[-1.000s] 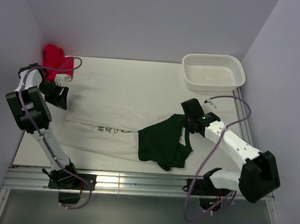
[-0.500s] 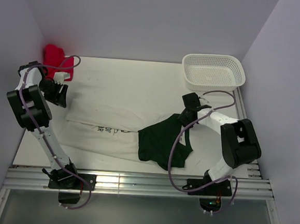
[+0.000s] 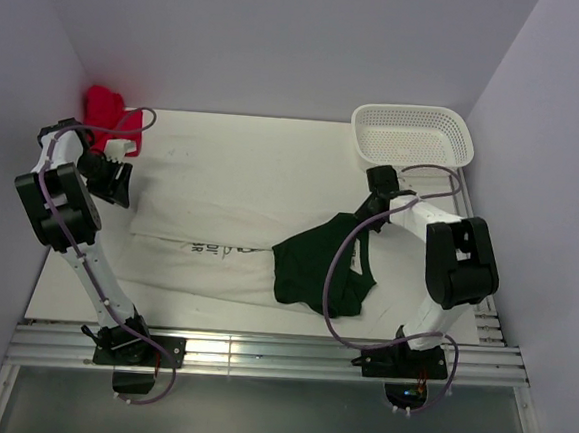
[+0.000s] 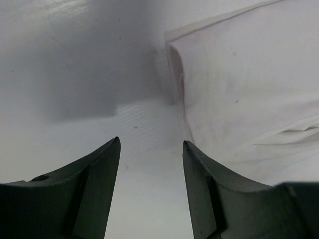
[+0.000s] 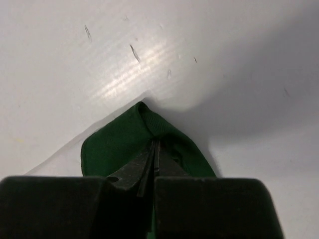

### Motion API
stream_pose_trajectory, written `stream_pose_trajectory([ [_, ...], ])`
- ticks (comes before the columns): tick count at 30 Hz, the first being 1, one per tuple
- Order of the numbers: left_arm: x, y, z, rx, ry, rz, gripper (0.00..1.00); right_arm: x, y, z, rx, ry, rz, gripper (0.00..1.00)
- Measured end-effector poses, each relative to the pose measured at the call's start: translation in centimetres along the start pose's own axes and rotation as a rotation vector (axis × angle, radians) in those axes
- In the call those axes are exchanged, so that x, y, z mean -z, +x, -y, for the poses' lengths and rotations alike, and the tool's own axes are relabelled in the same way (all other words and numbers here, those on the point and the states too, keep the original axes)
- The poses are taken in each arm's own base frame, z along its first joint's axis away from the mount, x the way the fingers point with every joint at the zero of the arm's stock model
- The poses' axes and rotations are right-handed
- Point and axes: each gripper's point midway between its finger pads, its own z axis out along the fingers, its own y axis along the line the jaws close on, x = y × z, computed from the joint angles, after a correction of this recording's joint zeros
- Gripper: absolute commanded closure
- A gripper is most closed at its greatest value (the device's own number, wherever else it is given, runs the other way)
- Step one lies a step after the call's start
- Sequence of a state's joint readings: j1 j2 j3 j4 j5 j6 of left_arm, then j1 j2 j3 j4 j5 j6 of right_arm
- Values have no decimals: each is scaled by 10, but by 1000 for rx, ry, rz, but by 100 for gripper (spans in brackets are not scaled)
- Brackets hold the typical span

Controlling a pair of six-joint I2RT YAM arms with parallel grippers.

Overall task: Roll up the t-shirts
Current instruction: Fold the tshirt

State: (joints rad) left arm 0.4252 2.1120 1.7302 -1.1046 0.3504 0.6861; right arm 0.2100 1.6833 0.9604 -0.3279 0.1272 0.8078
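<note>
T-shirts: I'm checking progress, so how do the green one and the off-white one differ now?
The green shirt is dark, a white patch showing near its right edge; the off-white shirt carries dark lettering. The green shirt is bunched small, overlapping the off-white shirt, which spreads wide. The right claw is shut on the green shirt; the left claw stands open beside the off-white shirt. Both lie unrolled on the table.

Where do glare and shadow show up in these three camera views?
Right wrist: bright glare on the table just beyond the green t-shirt, shadow to the right. Left wrist: broad shadow across the upper left, off-white t-shirt well lit. Top external: even light, a reflection on the metal rail.
</note>
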Motion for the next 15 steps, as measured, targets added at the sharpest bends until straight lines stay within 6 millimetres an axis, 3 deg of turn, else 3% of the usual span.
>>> stream_pose_trajectory([
  [4,-3,-3,2,-5,7,-1,41,-9,-15,-8,2,3,-1,95],
  [8,-5,-5,5,-12,14,3,39,-11,-27,-13,11,7,10,64],
  [9,-5,-6,5,-13,14,5,38,-10,-30,-12,12,13,15,60],
  [10,-5,-6,6,-14,16,7,35,-8,-32,-12,17,13,21,54],
  [15,-8,-7,8,-16,30,20,28,20,-32,-5,13,-1,45,44],
])
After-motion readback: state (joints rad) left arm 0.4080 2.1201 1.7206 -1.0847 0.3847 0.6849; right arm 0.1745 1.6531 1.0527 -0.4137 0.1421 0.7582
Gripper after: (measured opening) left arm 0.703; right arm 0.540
